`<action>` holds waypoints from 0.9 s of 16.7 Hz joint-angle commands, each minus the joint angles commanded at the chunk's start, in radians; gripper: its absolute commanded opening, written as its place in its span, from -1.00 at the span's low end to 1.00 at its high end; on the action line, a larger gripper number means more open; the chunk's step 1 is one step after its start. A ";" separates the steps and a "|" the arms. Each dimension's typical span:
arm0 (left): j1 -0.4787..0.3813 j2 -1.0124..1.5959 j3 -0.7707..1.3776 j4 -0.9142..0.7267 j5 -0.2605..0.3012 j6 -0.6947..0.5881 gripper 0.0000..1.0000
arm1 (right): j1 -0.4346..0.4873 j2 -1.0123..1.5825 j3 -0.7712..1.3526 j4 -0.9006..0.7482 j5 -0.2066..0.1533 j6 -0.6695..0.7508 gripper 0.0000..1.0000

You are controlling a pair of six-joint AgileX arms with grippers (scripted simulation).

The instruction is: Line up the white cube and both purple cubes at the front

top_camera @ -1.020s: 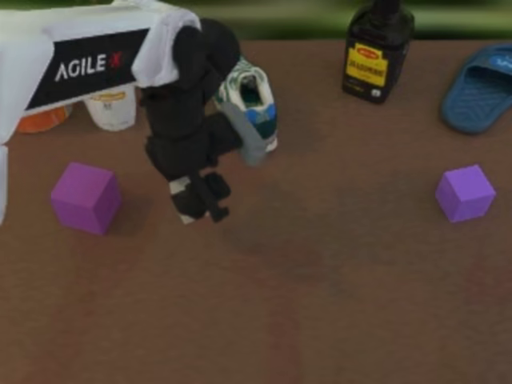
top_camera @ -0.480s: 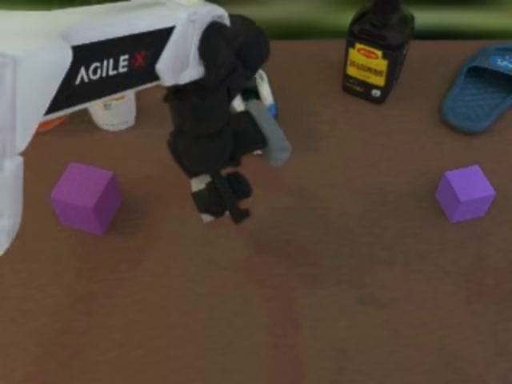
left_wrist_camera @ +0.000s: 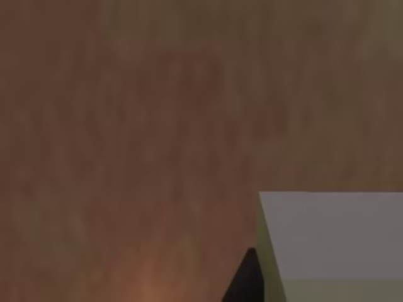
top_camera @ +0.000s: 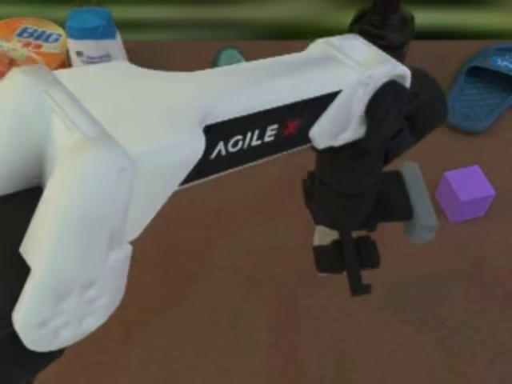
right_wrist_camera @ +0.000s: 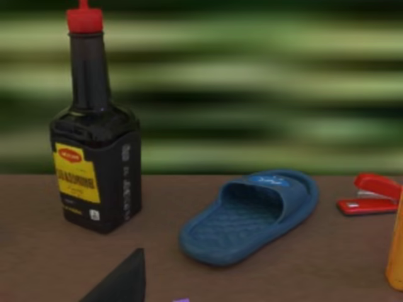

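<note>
My left arm (top_camera: 200, 152) extends across the worktop (top_camera: 240, 320) from the top view's left, ending just left of the smaller purple cube (top_camera: 465, 192). This cube serves as the landmark for all positions below.

Left gripper (top_camera: 348, 260): located left of the landmark and slightly nearer the front edge, apart from it. It is pinching the white cube (left_wrist_camera: 334, 245). In the left wrist view the cube's pale grey faces fill the corner of the frame, with one dark finger (left_wrist_camera: 245, 280) against its side. In the top view only a pale sliver of the cube shows between the black gripper parts. The cube is off the worktop surface, with bare brown wood visible beyond it.

Right gripper: not in the top view. The right wrist view shows only a dark finger tip (right_wrist_camera: 119, 280), so I cannot tell whether it is spread or pressed together.

Larger purple cube: not visible; my left arm covers the worktop's left portion.

Behind the landmark lie a blue slipper (top_camera: 484, 84) and a dark sauce bottle (right_wrist_camera: 94, 145) with a red cap. A red stapler (right_wrist_camera: 371, 194) lies to the right of the slipper in the right wrist view.
</note>
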 joint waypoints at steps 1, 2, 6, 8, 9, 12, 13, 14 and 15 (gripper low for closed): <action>-0.031 0.006 0.018 -0.010 0.000 -0.002 -1.00 | 0.000 0.000 0.000 0.000 0.000 0.000 1.00; -0.052 0.010 0.031 -0.016 0.000 -0.003 -1.00 | 0.000 0.000 0.000 0.000 0.000 0.000 1.00; -0.063 0.012 0.038 -0.020 0.000 -0.004 -1.00 | 0.000 0.000 0.000 0.000 0.000 0.000 1.00; -0.060 0.009 0.033 -0.014 0.000 -0.002 -1.00 | 0.000 0.000 0.000 0.000 0.000 0.000 1.00; -0.061 0.013 0.023 0.000 0.000 -0.002 -1.00 | 0.000 0.000 0.000 0.000 0.000 0.000 1.00; -0.061 0.039 -0.038 0.086 0.000 -0.004 -1.00 | 0.000 0.000 0.000 0.000 0.000 0.000 1.00; -0.061 0.051 -0.062 0.122 0.001 -0.005 -1.00 | 0.000 0.000 0.000 0.000 0.000 0.000 1.00; -0.061 0.062 -0.085 0.156 0.001 -0.005 -1.00 | 0.000 0.000 0.000 0.000 0.000 0.000 1.00; -0.062 0.072 -0.104 0.185 0.001 -0.004 -1.00 | 0.000 0.000 0.000 0.000 0.000 0.000 1.00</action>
